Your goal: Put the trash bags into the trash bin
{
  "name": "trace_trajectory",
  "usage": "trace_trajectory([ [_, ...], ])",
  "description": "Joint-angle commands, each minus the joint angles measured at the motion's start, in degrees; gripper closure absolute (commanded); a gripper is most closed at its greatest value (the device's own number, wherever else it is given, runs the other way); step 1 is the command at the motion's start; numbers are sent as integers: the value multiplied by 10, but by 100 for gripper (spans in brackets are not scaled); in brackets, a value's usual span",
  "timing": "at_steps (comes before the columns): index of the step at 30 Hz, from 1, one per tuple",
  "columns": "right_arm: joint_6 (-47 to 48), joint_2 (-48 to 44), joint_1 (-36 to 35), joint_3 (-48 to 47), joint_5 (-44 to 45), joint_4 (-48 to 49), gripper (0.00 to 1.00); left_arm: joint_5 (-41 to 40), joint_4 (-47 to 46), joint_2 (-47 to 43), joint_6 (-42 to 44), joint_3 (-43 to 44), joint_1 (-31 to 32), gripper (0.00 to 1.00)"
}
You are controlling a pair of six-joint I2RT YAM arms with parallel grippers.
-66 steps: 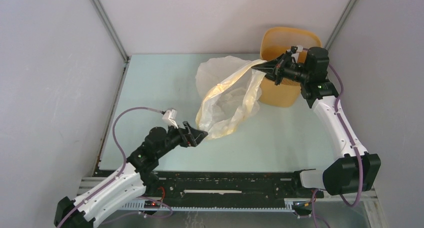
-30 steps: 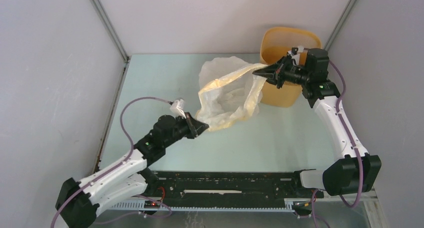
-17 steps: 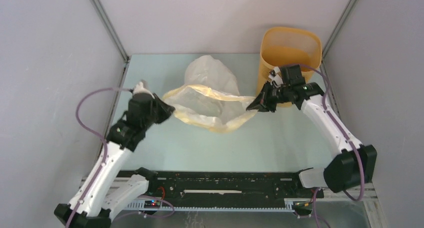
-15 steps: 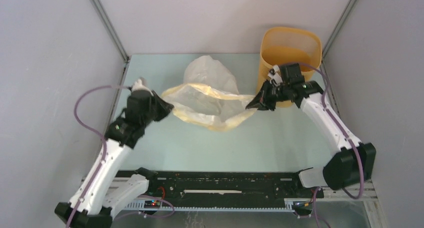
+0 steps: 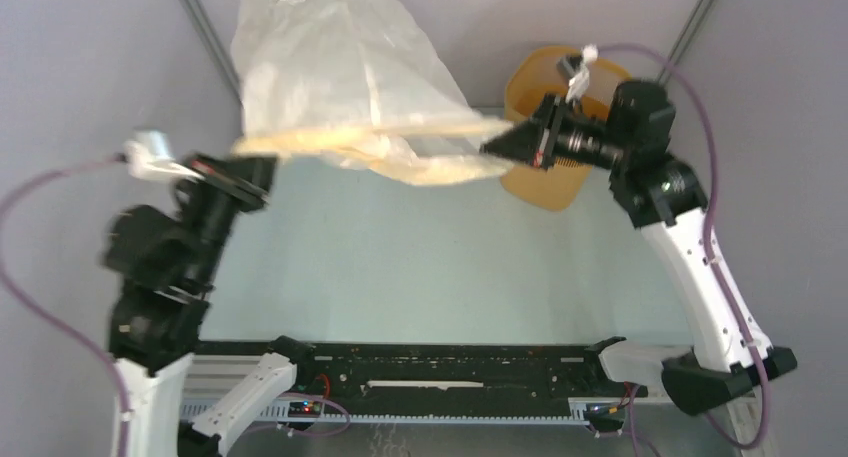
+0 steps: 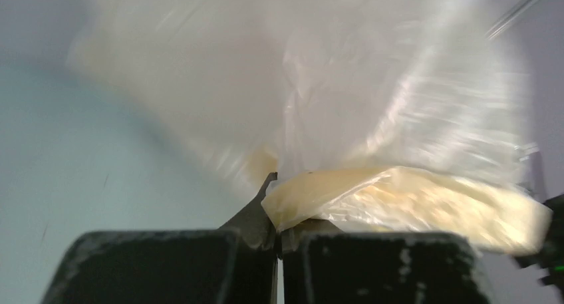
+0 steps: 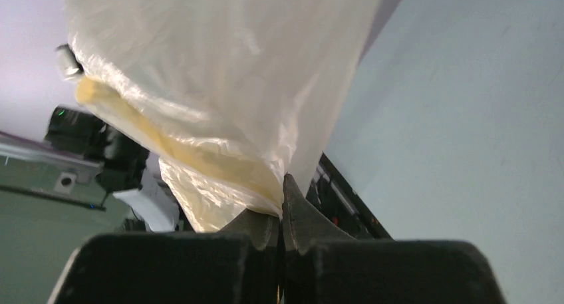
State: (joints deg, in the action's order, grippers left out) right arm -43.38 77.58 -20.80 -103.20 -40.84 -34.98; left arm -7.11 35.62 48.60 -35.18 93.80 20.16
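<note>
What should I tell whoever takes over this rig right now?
The left gripper is shut on the yellow rim of the trash bag; the right gripper is shut on the opposite side.
The bag is up in the air, billowing upward between them. The trash bin stands at the far right, behind the right gripper.
Done: bag grasped at both sides. Left: get it into the bin.

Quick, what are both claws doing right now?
Left claw: shut on the trash bag, at its yellow rim.
Right claw: shut on the opposite end of that rim.
</note>
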Motion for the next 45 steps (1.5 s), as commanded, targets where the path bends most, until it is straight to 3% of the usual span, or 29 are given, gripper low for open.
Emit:
trace_trajectory([
  [1, -33, -18, -1, 316, -27, 163, 100, -9, 42, -24, -90, -381, -3, 100],
  [4, 88, 6, -52, 380, 31, 43, 100, 43, 47, -49, -116, -556, 0, 100],
  [6, 139, 2, -104, 406, 95, 5, 100, 48, 50, -87, -131, -625, 1, 100],
  [9, 161, -14, -150, 421, 161, -7, 100, 78, 12, -142, -146, -652, 1, 100],
  [11, 165, -21, -154, 398, 171, -10, 100, 84, -9, -133, -146, -614, 0, 100],
  [15, 196, 9, -146, 238, 193, -60, 100, 116, -24, -6, -103, -398, -9, 100],
  [20, 207, 103, -138, -138, 180, -201, 100, 183, 35, 178, -72, 86, -19, 100],
  [22, 213, 133, -146, -282, 183, -240, 100, 189, 28, 211, -83, 213, -18, 100],
  [23, 218, 133, -152, -326, 185, -240, 100, 187, 7, 214, -85, 236, -17, 100],
  [25, 224, 101, -156, -307, 196, -211, 100, 170, -39, 184, -79, 190, -16, 100],
  [26, 227, 74, -156, -245, 202, -179, 100, 153, -61, 154, -72, 129, -16, 100],
  [29, 219, -19, -143, 31, 193, -74, 100, 77, -56, 32, -88, -146, -23, 100],
  [30, 208, -40, -136, 115, 184, -56, 100, 73, -15, 5, -138, -248, -34, 100],
  [32, 190, -61, -130, 296, 165, -39, 100, 144, 45, -38, -205, -449, -59, 100],
  [34, 175, -70, -139, 392, 165, -57, 100, 255, 26, -85, -227, -618, -56, 100],
  [35, 169, -77, -144, 417, 166, -66, 100, 262, 36, -124, -247, -663, -47, 100],
  [38, 172, -127, -170, 436, 188, -68, 100, 197, 49, -253, -237, -632, -71, 100],
  [40, 177, -145, -163, 416, 197, -57, 100, 160, 12, -260, -216, -576, -73, 100],
  [45, 181, -92, -101, 267, 143, -95, 100, 230, -1, -68, -143, -369, -73, 100],
])
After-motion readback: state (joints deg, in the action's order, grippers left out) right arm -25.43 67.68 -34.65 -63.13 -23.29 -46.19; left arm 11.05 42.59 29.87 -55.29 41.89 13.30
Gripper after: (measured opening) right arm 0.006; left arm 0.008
